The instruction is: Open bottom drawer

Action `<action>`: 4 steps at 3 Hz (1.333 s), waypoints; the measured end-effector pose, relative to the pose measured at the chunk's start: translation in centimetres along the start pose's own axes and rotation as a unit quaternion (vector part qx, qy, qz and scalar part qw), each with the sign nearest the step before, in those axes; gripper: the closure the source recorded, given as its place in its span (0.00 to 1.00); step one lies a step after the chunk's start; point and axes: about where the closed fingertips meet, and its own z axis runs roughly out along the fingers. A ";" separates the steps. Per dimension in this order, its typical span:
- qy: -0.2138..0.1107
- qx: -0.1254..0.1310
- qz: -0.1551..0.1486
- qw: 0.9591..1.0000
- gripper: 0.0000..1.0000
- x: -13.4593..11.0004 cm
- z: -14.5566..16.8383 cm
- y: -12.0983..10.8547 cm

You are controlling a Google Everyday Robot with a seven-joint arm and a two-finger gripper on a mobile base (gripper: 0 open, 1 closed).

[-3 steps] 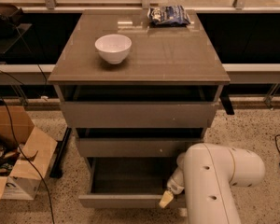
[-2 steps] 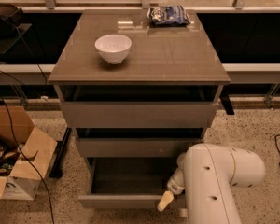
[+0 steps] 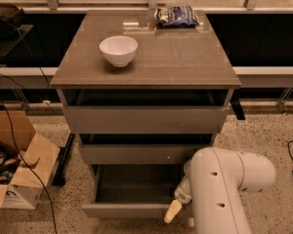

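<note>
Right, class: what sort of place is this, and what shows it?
Probably a robot test lab: loose cables on speckled floor, a cardboard box, and a robot arm whose gripper is at the open bottom drawer.

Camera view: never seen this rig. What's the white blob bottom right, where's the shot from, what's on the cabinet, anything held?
One camera looks down at the front of a cabinet with three drawers; its mount is unknown. The white shape is the robot's single arm. Its gripper sits at the front right corner of the bottom drawer, which stands pulled out. On the cabinet's top are a white bowl and a blue snack bag. The gripper is open and does not hold the drawer.
</note>
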 end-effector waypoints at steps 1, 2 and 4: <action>0.017 -0.003 -0.004 1.000 0.00 1.8 -0.4 2.0; 0.024 -0.023 0.004 0.999 0.19 3.7 0.2 3.7; 0.029 -0.068 0.040 0.996 0.31 7.4 1.6 6.3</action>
